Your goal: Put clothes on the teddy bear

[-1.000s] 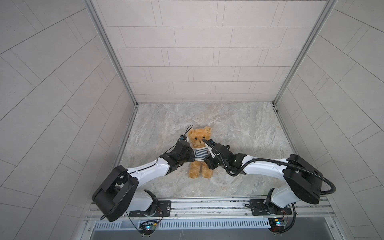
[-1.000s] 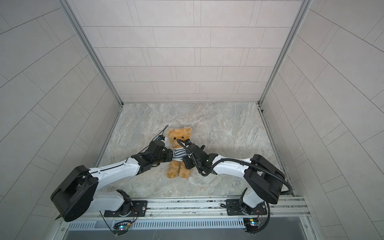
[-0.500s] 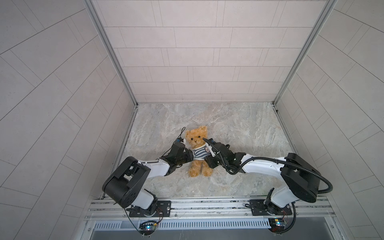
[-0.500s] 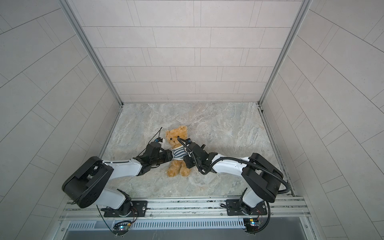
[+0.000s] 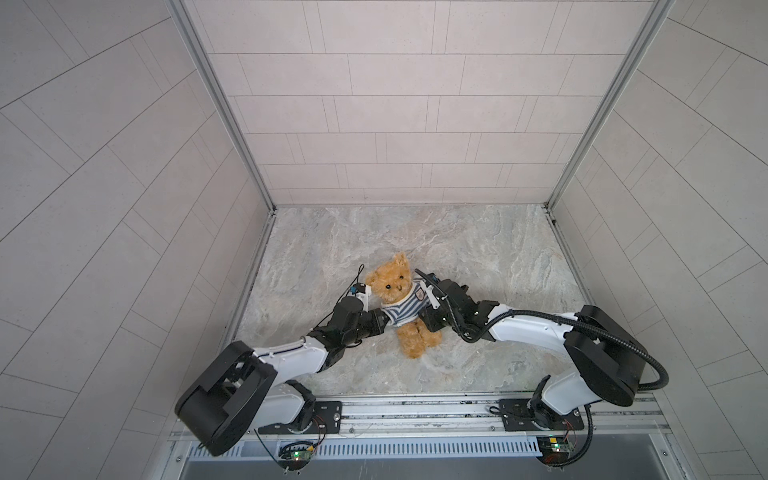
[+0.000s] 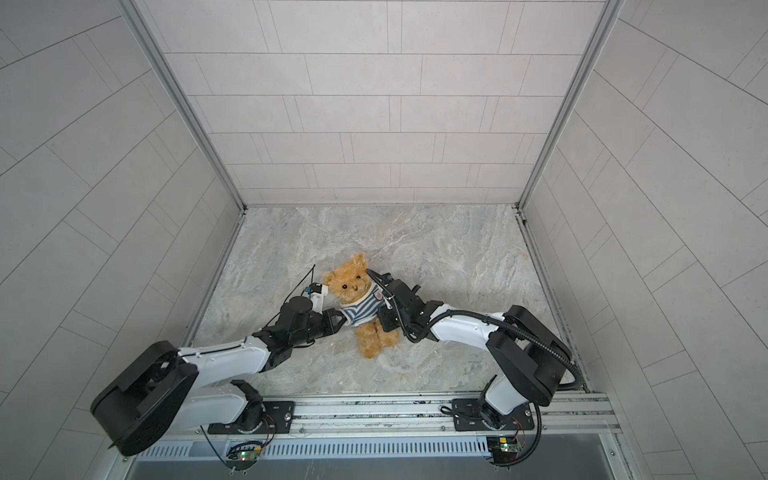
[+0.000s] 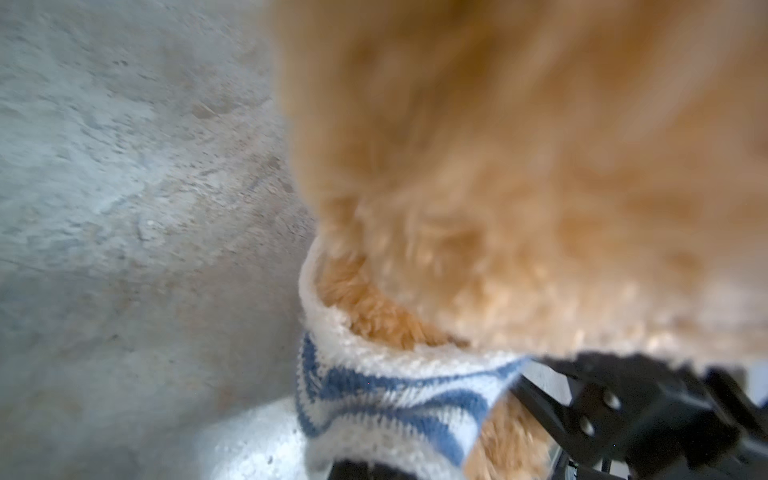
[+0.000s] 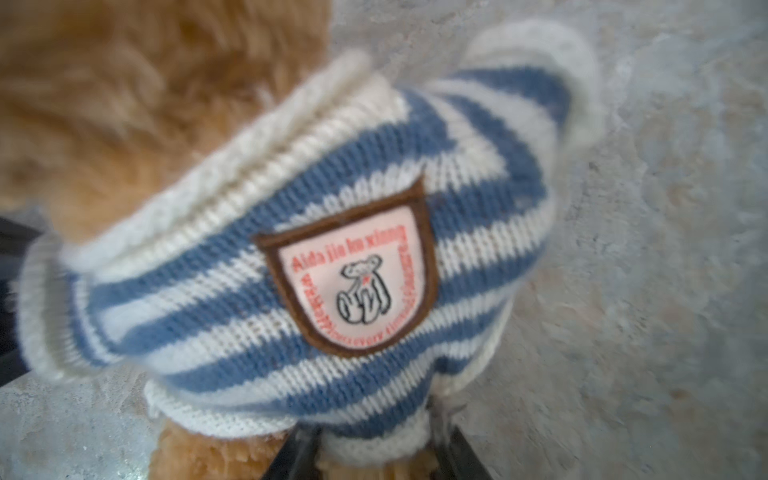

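The teddy bear point(image 5: 392, 284) point(image 6: 351, 284) lies on its back on the marble floor, head towards the back wall and tilted left. It wears the blue-and-white striped shirt point(image 5: 405, 309) point(image 6: 360, 311) over its chest; the legs are bare. My left gripper point(image 5: 384, 322) point(image 6: 338, 322) is shut on the shirt's edge at the bear's side; the left wrist view shows the striped knit point(image 7: 395, 399) running down into the gripper point(image 7: 365, 469). My right gripper point(image 5: 427, 326) point(image 6: 384, 322) holds the opposite side, its fingers point(image 8: 291, 457) flanking the white hem below the badge point(image 8: 357, 282).
Tiled walls close in the floor point(image 5: 478, 257) on the left, back and right. A metal rail point(image 5: 415, 409) with both arm bases runs along the front edge. The right arm's black parts point(image 7: 623, 415) show behind the bear in the left wrist view.
The left gripper has closed onto the shirt's edge and its arm has drawn in lower. The right gripper's jaws have narrowed on the hem. The bear's head has tipped a little to the left.
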Controlling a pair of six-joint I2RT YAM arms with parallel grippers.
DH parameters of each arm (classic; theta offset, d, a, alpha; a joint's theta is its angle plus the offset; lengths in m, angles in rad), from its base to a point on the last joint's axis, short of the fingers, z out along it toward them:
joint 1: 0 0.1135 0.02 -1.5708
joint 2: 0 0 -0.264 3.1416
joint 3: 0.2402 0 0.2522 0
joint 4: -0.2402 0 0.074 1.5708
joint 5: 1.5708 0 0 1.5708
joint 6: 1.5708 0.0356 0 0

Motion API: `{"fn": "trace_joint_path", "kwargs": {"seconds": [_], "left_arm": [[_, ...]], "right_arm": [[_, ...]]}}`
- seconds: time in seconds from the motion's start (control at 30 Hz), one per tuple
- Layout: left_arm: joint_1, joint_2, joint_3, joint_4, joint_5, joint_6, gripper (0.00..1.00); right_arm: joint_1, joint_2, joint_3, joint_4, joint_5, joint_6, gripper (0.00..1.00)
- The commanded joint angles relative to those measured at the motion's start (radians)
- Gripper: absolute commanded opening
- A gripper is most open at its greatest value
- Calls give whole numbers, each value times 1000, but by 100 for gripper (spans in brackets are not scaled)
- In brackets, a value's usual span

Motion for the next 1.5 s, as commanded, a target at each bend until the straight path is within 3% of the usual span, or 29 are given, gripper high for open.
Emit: {"fn": "trace_joint_path", "kwargs": {"seconds": [0.0,0.2,0.37,0.53,0.8,0.87,1.07,1.2,1.27,1.47], "left_arm": [[-23,-80,-30,-92,-40,-3,0],[-40,-117,-55,-84,-68,-78,0],[-54,-137,-64,-40,-68,-130,0],[-107,-184,-47,-74,-85,-122,0],[-135,-222,-96,19,-28,-175,0],[-139,-228,-109,40,-4,-195,0],[-144,-294,-153,22,62,-228,0],[-144,-364,-169,-23,85,-229,0],[-142,-398,-171,-44,88,-225,0],[-142,-473,-186,-75,82,-242,0]], "right_arm": [[-16,-43,-10,-99,33,-27,41],[84,-211,31,-248,112,-31,54],[216,-282,14,-225,116,30,61],[275,-204,3,-120,79,101,66],[231,-32,23,-47,101,126,66],[217,11,26,-45,110,116,61],[151,61,5,-18,83,111,21],[112,59,-4,-27,82,87,5],[98,60,-10,-27,76,81,0],[85,32,-26,-47,94,53,0]]}}
